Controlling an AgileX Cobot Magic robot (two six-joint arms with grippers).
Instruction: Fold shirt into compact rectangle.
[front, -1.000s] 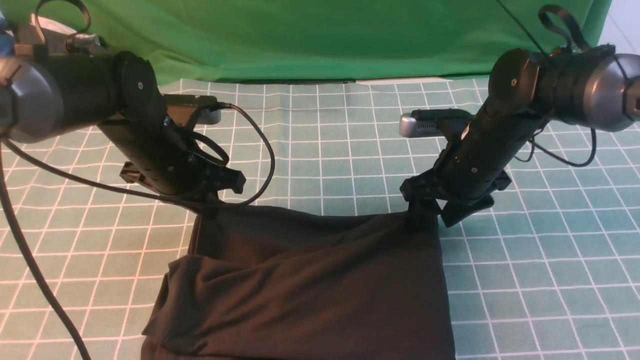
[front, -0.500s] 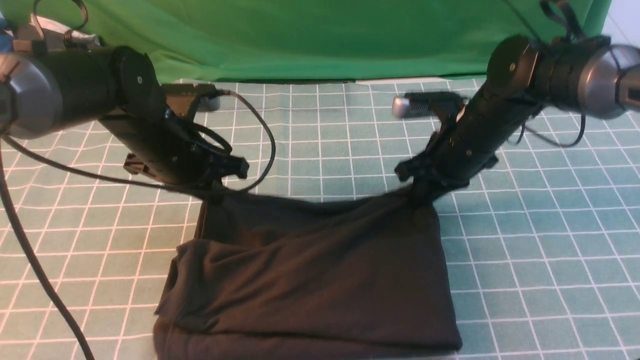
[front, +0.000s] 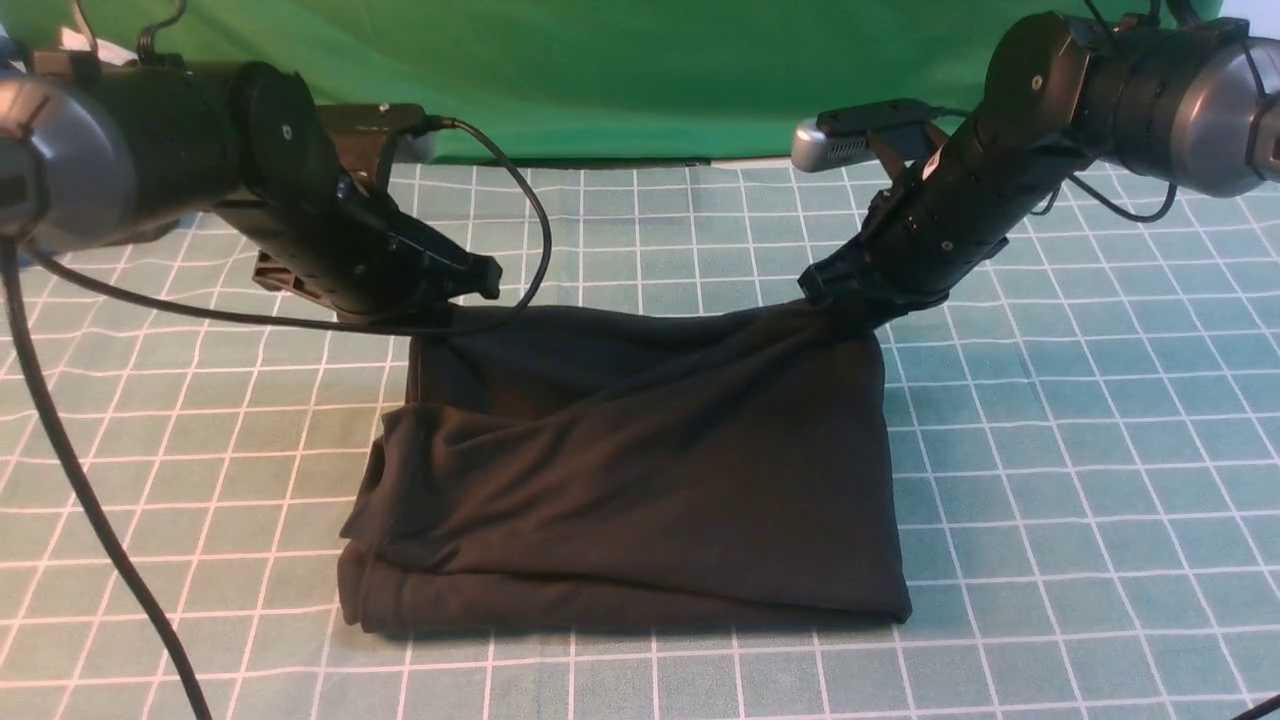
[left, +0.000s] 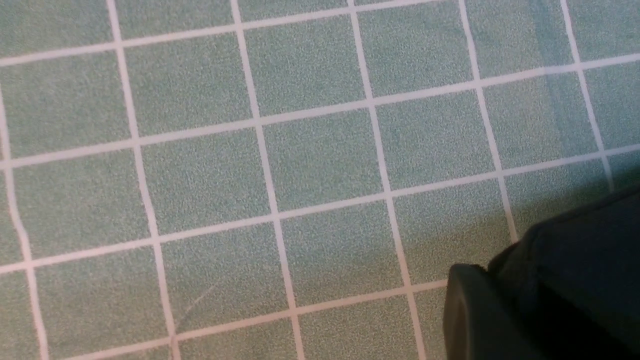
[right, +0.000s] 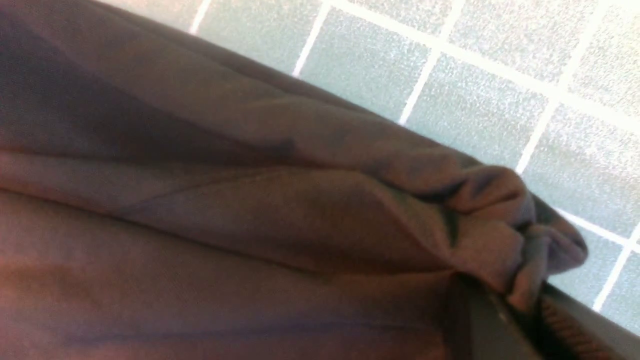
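The black shirt (front: 640, 470) lies partly folded on the checked tablecloth, its far edge lifted and stretched between both grippers. No logo or neck print shows. My left gripper (front: 440, 318) is shut on the far left corner. In the left wrist view, one dark finger (left: 475, 315) presses against the shirt (left: 585, 250). My right gripper (front: 850, 312) is shut on the far right corner. The right wrist view shows bunched shirt cloth (right: 225, 210) pinched in that gripper (right: 520, 305).
A teal tablecloth (front: 1050, 480) with white grid lines covers the table. A green backdrop (front: 620, 70) hangs along the far edge. A black cable (front: 60, 450) runs from the left arm down toward the front left corner.
Both arms have risen and moved away from me, each keeping its corner. The shirt has slid away with them, so its near folded edge is now fully in view.
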